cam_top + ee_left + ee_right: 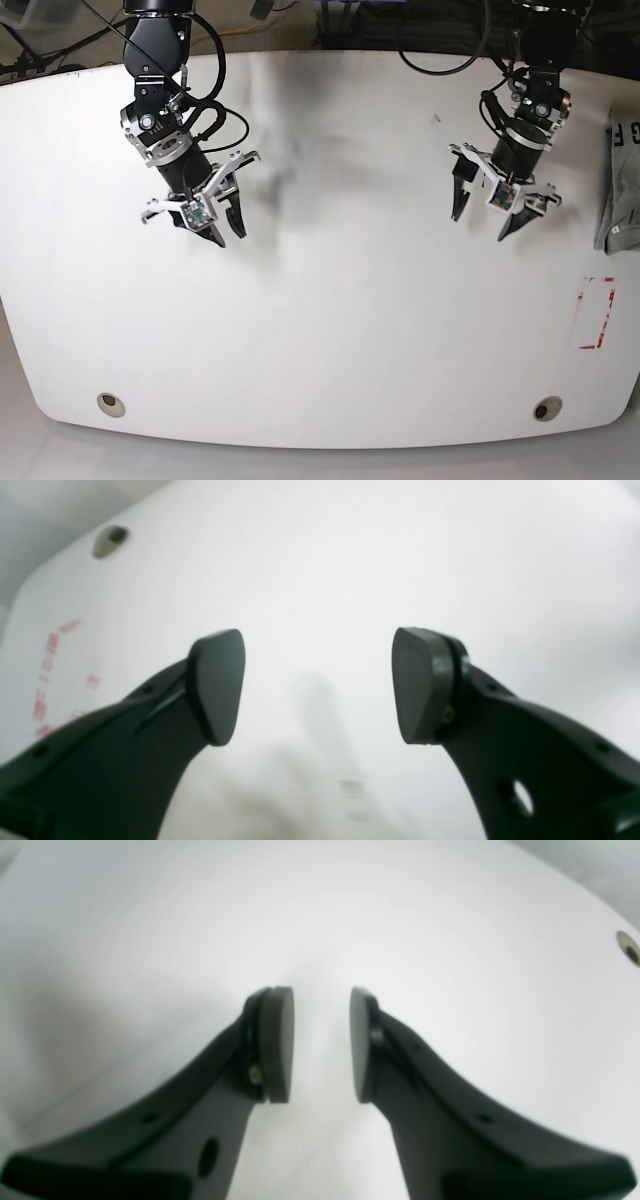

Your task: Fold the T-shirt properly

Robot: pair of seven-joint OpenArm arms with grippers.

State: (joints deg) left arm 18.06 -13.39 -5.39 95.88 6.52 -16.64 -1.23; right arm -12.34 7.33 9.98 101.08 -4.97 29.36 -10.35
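The heather-grey T-shirt [619,190] lies bunched at the table's far right edge in the base view, partly cut off, with black lettering showing. It does not show in either wrist view. My left gripper [482,224] hangs over bare table to the left of the T-shirt, apart from it. In the left wrist view the left gripper [318,685] is wide open and empty. My right gripper [226,226] hangs over the left part of the table, far from the T-shirt. In the right wrist view the right gripper [321,1045] has a narrow gap between its pads and holds nothing.
The white table [330,330] has a curved front edge. A red dashed rectangle [597,313] is marked near the right edge, also in the left wrist view [50,680]. Round holes [111,404] [545,409] sit near the front corners. Cables hang behind the arms.
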